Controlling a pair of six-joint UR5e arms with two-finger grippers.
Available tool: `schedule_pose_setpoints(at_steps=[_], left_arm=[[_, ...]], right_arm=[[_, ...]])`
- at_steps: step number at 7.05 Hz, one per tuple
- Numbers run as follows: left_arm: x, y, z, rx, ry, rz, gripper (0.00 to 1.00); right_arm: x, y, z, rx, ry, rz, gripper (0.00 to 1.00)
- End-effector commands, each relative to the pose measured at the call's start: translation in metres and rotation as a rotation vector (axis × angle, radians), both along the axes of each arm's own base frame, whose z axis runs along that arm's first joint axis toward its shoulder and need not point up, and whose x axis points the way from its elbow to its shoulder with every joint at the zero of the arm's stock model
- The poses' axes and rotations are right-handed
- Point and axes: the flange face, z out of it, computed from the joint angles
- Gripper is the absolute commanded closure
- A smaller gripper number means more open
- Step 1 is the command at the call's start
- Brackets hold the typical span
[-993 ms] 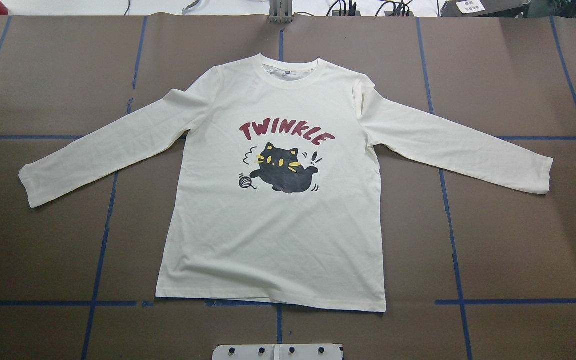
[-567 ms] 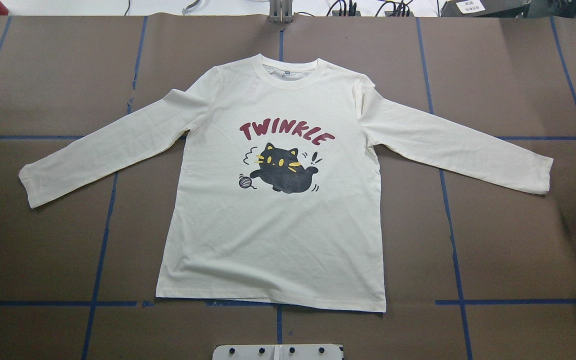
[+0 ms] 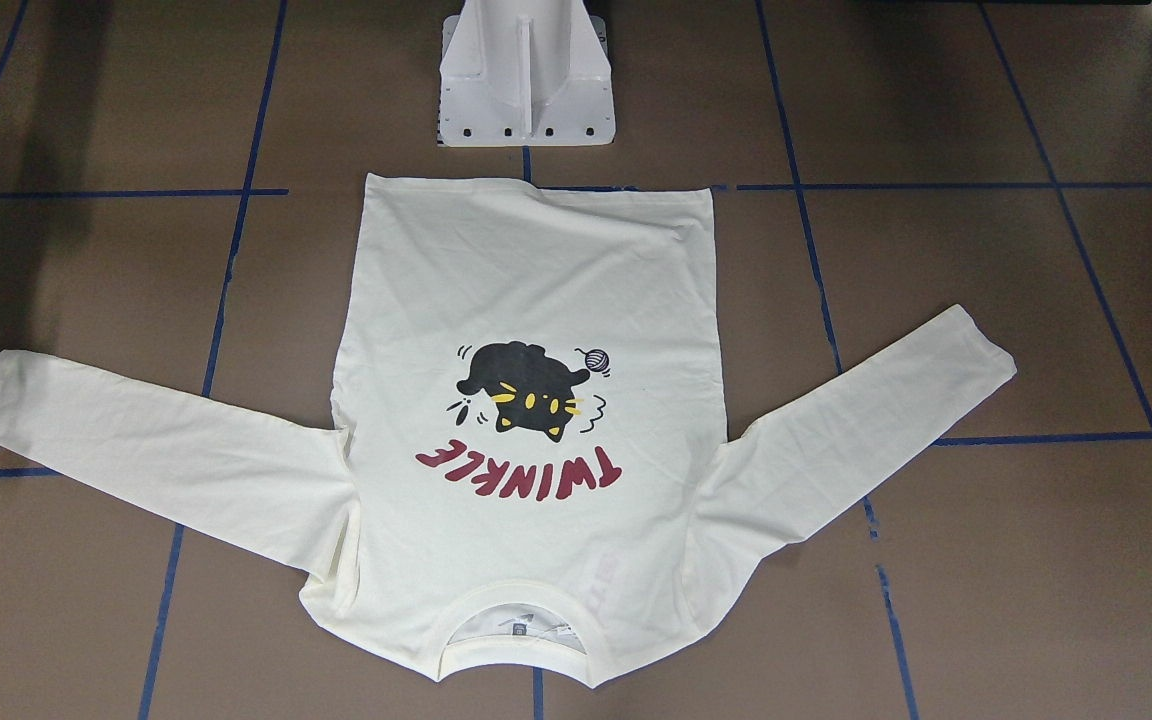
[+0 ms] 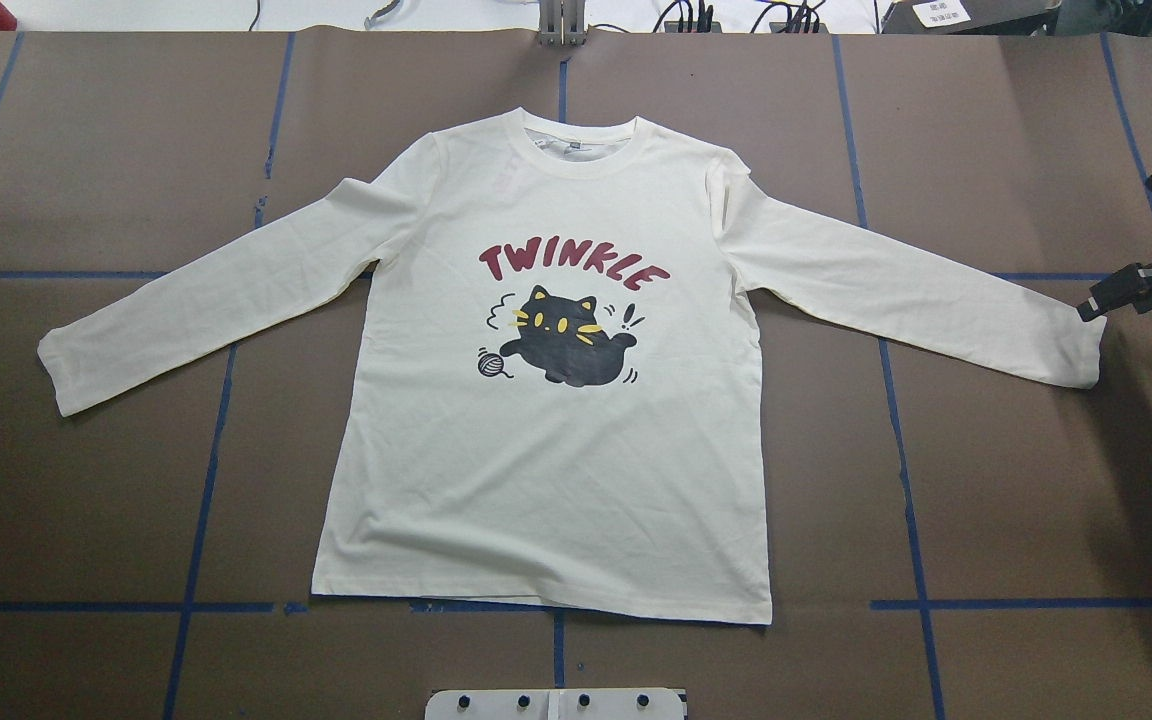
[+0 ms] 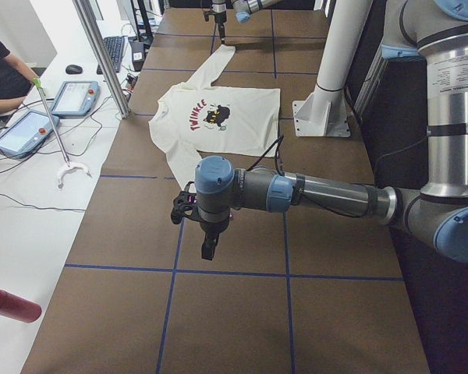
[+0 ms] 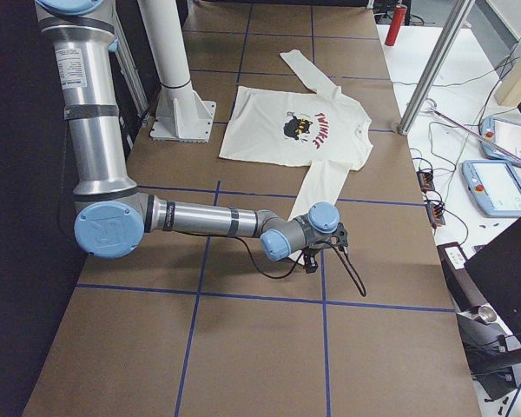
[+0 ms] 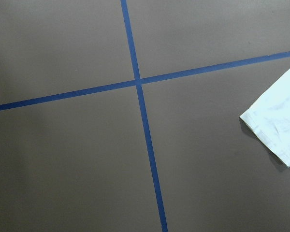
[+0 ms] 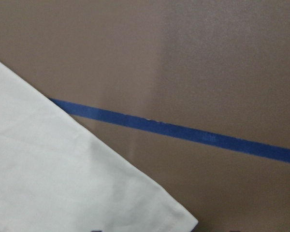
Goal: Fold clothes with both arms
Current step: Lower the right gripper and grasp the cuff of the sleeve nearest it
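T-shirt [image 4: 546, 480], cream-white and long-sleeved, is laid flat and print side up at the middle of the brown table [image 4: 86, 500], which is marked off by blue tape lines [image 4: 201, 500]. The hem is placed nearest the white pedestal base [image 3: 526, 90]. The collar [image 4: 584, 150] is directed away from the robot. The red "TWINKLE" lettering [image 4: 576, 265] and the black cat print [image 4: 561, 340] are exposed on the chest. Both sleeves are spread outward and angled slightly toward the hem, with no part folded.

The right gripper [image 4: 1088, 310] is positioned at the end of the sleeve on the robot's right, just beside the right cuff [image 4: 1076, 350]. In the right wrist view this cuff [image 8: 63, 183] is seen close below, beside a tape line. Contact with the cloth cannot be determined, but the fingers are apart.

The left gripper [image 5: 207, 248] is pointed downward over bare table near the left cuff [image 4: 61, 375]. It is shown only in the side view, so its finger spacing cannot be determined. In the left wrist view the cuff [image 7: 278, 130] appears at the right edge, well apart from a tape crossing [image 7: 137, 81].
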Motion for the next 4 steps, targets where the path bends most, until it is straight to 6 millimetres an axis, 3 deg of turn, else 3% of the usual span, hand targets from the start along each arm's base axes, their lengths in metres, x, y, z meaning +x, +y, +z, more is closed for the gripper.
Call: schedule_pose_setpoints(at_steps=[1,4], left_arm=[[0.0,-0.0005,-0.0007,0.008,0.0,0.0,0.0],[-0.0001,0.0002,0.0024,0.001,-0.001,-0.001,0.0]], right_arm=[[-0.0066,0.0009,0.0076,-0.051,0.017,0.026,0.29],[-0.0155,0.0045,0.0147,-0.057,0.04,0.016,0.32]])
